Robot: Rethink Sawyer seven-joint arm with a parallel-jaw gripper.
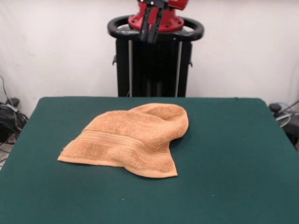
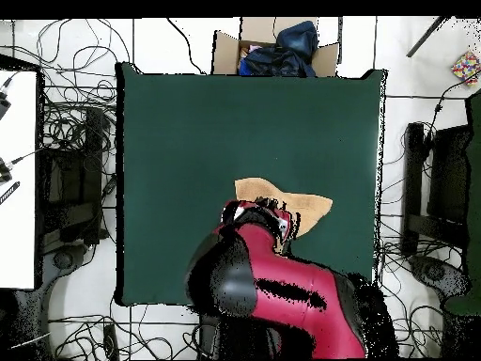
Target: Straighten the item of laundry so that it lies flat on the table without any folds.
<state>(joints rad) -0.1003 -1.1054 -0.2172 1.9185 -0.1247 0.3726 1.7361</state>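
The orange-tan towel (image 1: 133,137) lies crumpled near the middle of the dark green table (image 1: 233,163). Its far part is folded over into a rounded hump, and a woven stripe band runs across its near part. No tag shows. My gripper (image 1: 152,25) hangs high above the towel, in front of the pedestal. It is closed, empty and well clear of the towel. In the overhead view the red arm (image 2: 272,282) covers part of the towel (image 2: 305,202), which sits toward the robot's side of the table (image 2: 188,141).
The black pedestal (image 1: 154,65) stands behind the table's far edge. In the overhead view a cardboard box with dark blue cloth (image 2: 277,52) sits beyond the table's far side. Cables lie on the floor around the table (image 2: 75,122).
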